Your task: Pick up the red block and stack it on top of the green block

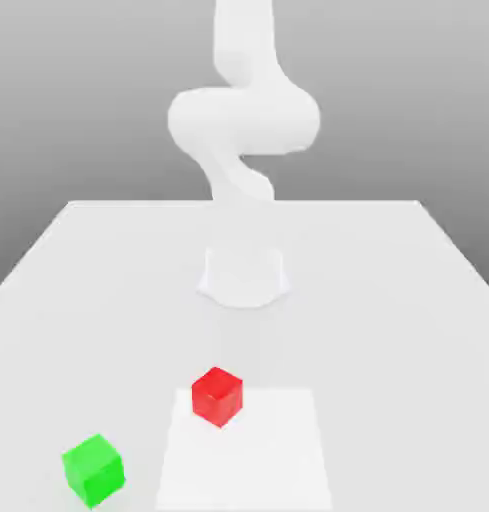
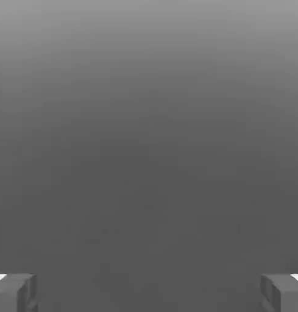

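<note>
Gripper: the two grey fingertips (image 2: 14,292) stand wide apart, nothing between them; gripper (image 2: 149,294) faces bare grey ground.
Red block: small glossy red cube (image 1: 217,396) rests on the white table (image 1: 408,300), apart from the gripper, unheld.
Green block: small plain green cube (image 1: 93,468), near the red one, toward the exterior view's left.
Coming move: judged, travel to above the red cube first.

The exterior view looks from above the counter's (image 1: 408,300) near edge toward the arm (image 1: 243,120) at upper centre — facing it head-on, at middling range. The hand view looks out past two fingertips (image 2: 14,292) at its lower corners into plain grey. I cannot tell what ground the two views share.
</note>
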Robot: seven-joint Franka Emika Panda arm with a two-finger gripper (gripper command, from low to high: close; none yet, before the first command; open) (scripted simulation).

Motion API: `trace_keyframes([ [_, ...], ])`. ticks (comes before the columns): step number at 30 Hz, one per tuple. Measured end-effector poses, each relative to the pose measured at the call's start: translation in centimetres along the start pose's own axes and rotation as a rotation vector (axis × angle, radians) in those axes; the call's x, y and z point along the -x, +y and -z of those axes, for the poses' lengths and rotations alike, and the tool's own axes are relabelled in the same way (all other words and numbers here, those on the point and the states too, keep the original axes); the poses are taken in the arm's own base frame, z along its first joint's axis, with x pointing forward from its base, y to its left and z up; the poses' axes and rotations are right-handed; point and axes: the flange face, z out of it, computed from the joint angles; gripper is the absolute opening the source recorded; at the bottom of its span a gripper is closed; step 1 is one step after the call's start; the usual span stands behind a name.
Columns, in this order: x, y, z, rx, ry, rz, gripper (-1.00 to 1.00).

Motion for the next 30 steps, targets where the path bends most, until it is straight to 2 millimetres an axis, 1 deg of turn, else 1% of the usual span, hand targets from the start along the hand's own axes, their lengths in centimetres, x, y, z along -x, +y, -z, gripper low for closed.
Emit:
trace_keyframes([
  [3,1.8,1.9,-7.6,0.109,-0.047,-0.069,0.0],
  [5,3.1,3.9,-12.2,0.178,-0.079,-0.118,0.0],
  [7,4.7,6.3,-16.4,0.247,-0.111,-0.171,0.0],
  [11,8.5,12.3,-23.6,0.384,-0.181,-0.288,0.0],
  [14,12.4,17.7,-27.9,0.493,-0.241,-0.391,0.0],
  [17,17.2,23.8,-31.3,0.606,-0.309,-0.51,0.0],
  [18,18.3,25.0,-32.1,0.626,-0.322,-0.533,0.0],
  [20,19.3,26.1,-33.2,0.64,-0.33,-0.552,0.0],
  [28,21.7,28.7,-36.7,0.649,-0.333,-0.556,0.0],
  [29,22.0,29.0,-37.0,0.651,-0.332,-0.554,-1.0],
  [30,22.0,29.0,-37.0,0.651,-0.332,-0.554,-1.0],
])
